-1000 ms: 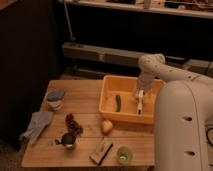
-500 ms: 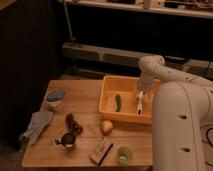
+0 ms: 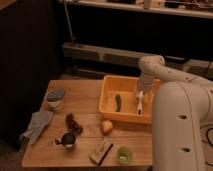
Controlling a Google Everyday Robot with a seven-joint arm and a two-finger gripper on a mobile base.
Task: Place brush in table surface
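While the gripper (image 3: 140, 95) hung above the yellow bin (image 3: 128, 102), the brush (image 3: 140, 107) lay inside by its right edge.

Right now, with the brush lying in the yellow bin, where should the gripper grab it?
Probably mid-shaft of the brush, from straight above: it's slim, seems to lie on the bin floor, and the walls block side approaches. The gripper hangs just over it.

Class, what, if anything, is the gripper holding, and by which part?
Cannot be told: the gripper sits over the upper end of the brush inside the yellow bin.
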